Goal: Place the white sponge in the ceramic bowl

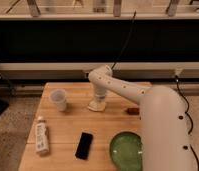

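A wooden table [68,127] stands before a dark wall with a pale ledge running along it, speckled floor showing on the left. The arm [158,115] reaches from the right foreground across to the table's back middle, where the gripper [97,101] points straight down onto the sponge [96,106]. The sponge lies flat on the wood, well inside the back edge. The cup [58,99] stands just left of it. The bowl [126,150] sits near the front edge, partly behind the arm. A phone [84,145] and a bottle [41,138] lie front left, with bare wood between them and the sponge.
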